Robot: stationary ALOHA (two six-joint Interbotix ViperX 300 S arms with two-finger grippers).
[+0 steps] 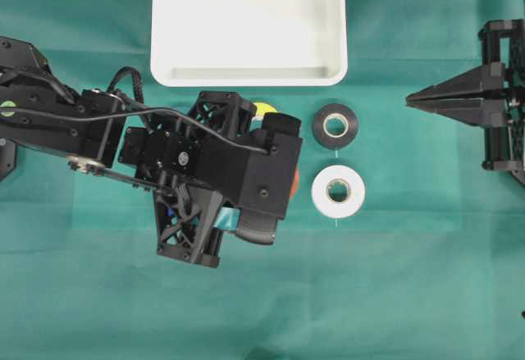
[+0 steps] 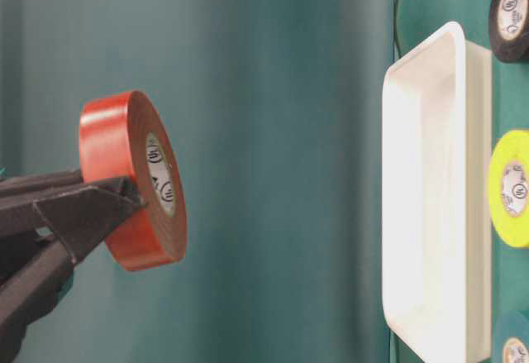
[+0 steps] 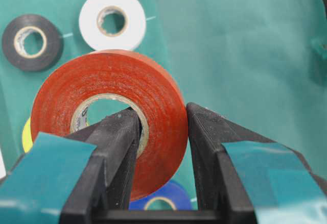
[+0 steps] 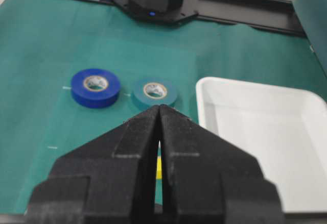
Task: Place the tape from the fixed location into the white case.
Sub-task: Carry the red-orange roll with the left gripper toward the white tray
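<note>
The tape (image 3: 110,117), a red-orange roll with a pale core, is held in the air roughly flat. My left gripper (image 3: 162,113) is shut on its wall, one finger through the core and the other outside. From table level the tape (image 2: 132,179) hangs well short of the white case (image 2: 397,173). From overhead only an orange sliver of the tape (image 1: 295,184) shows under the left wrist, below the white case (image 1: 246,75). My right gripper (image 1: 410,97) rests shut and empty at the right edge; its tips (image 4: 159,106) are together.
On the green mat lie a black roll (image 1: 335,125) and a white roll (image 1: 338,191), right of the left wrist. A teal roll (image 4: 155,92) lies near the case's rim (image 4: 204,89), and a blue roll farther off, beyond the teal one. A yellow roll (image 2: 512,188) lies beside the case.
</note>
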